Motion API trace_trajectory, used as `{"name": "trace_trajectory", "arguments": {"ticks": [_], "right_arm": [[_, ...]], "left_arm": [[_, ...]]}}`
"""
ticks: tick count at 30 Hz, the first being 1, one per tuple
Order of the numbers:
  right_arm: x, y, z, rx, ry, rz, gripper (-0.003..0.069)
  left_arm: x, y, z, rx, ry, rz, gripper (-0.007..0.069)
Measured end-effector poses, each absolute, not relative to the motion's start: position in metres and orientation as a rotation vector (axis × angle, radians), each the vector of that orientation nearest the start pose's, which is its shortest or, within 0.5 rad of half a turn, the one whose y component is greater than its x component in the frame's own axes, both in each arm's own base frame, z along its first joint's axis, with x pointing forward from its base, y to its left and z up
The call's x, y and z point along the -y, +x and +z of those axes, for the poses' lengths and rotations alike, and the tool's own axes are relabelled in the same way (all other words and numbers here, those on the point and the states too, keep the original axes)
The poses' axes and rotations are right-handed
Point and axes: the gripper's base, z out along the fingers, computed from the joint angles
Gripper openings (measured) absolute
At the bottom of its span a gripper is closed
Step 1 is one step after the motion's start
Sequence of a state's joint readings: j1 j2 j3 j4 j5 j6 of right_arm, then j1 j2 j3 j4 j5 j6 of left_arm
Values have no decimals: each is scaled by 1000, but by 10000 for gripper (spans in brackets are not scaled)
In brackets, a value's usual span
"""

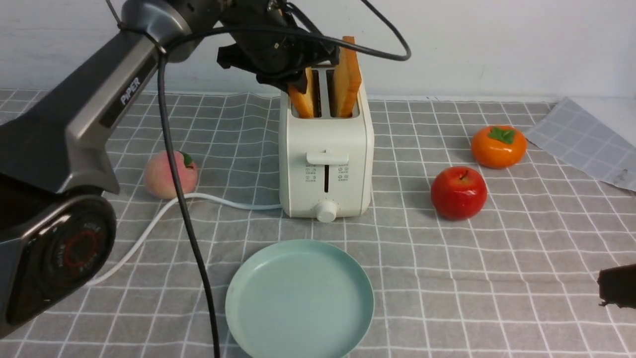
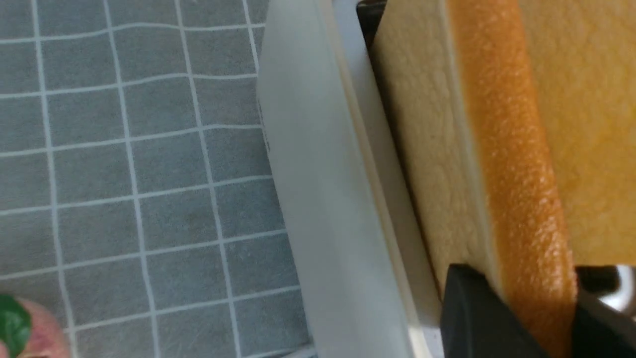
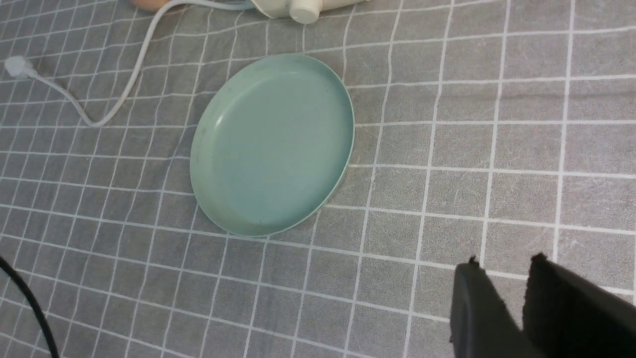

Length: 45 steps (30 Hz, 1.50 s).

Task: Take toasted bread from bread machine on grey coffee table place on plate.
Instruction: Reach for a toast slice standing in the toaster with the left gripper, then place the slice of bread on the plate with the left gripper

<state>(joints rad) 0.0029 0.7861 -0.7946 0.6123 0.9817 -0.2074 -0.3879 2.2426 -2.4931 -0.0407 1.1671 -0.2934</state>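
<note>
The cream-white bread machine [image 1: 325, 164] stands on the grey coffee table [image 1: 497, 278]. Two slices of toasted bread stand in its slots, the left slice [image 1: 304, 99] and the right slice [image 1: 348, 74]. My left gripper [image 1: 303, 69] is above the left slot, shut on the left slice. In the left wrist view the black fingers [image 2: 472, 313] press both faces of that slice [image 2: 497, 149] at the gripper [image 2: 526, 308]; the other slice [image 2: 591, 124] is beside it. The mint-green plate [image 1: 298, 298] lies empty in front of the toaster. My right gripper [image 1: 616, 291] is part open and empty, low at the near right [image 3: 502, 263], apart from the plate [image 3: 273, 144].
A peach [image 1: 169, 175] lies left of the toaster, with a red apple [image 1: 458, 193] and an orange persimmon [image 1: 498, 145] to its right. The white cord [image 1: 149, 228] runs left from the toaster. My left arm's black cable [image 1: 189, 223] hangs beside the plate.
</note>
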Motion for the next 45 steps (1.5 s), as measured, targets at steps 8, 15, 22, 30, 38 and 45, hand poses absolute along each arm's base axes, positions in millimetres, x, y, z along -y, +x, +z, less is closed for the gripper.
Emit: {"name": "trace_trajectory", "arguments": {"ticks": [8,15,22,30,38,45], "right_arm": [[-43,133,340,-2315,-46,660,167],[-45,134,342,-2294,-29,695,176],[-45,134,343,-2292,-27,702,182],[-45,133,342,-2298,-29,705,195],[-45,133,342,-2302,-32,706,200],[-45,133,341,-2308,-38,690,205]], "left_arm": [[146,360,500,-2177,97,-392,93],[119,286,519,-2214,104,-425,93],[133,264,413,-2545,147,-610,93],[157,264,281,-2701,124,-932,93],[163,283,243,-2715,158,-892,127],[160,286,231,-2764,201,-802,339]]}}
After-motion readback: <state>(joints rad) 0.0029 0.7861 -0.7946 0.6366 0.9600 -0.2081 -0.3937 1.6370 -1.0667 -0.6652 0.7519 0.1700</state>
